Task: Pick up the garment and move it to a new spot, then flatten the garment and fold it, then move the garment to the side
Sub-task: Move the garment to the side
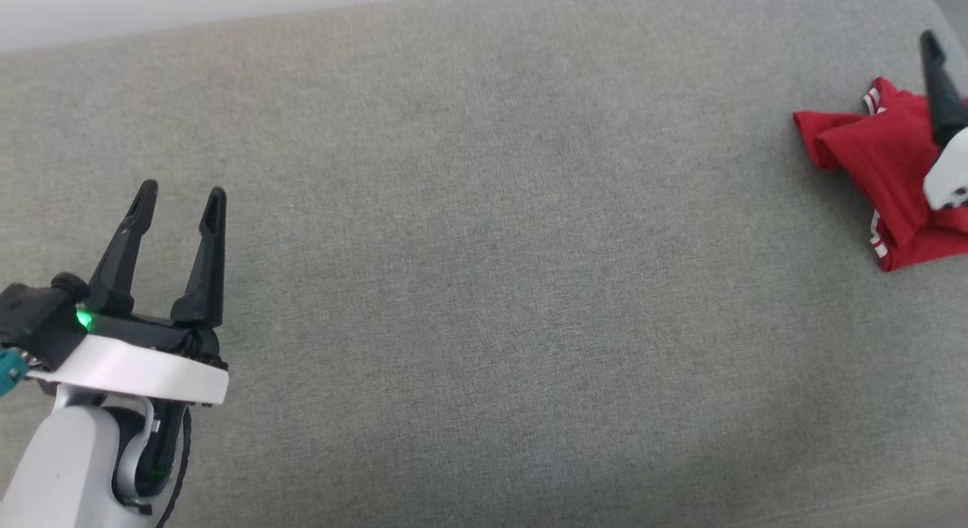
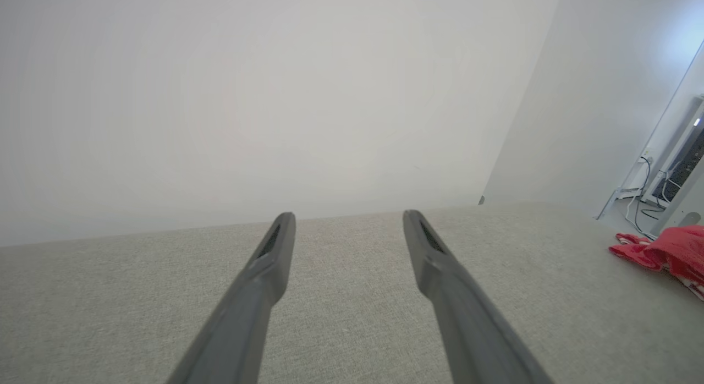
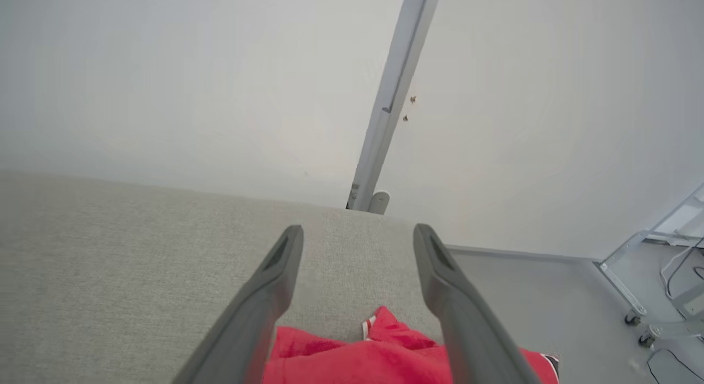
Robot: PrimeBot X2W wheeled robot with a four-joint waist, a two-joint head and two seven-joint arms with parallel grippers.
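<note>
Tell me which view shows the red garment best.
The head view: the garment lies bunched, seen from above, showing most of it. The left wrist view catches a small part at its right edge; the right wrist view crops it at the bottom, behind the right pincer.

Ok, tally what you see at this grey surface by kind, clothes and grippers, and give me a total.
Clothes: 1, the red garment, lying at the right end of the grey surface.
Grippers: 2, the left gripper, open with nothing between its fingers, and the right gripper, open over the garment.
Total: 3
</note>
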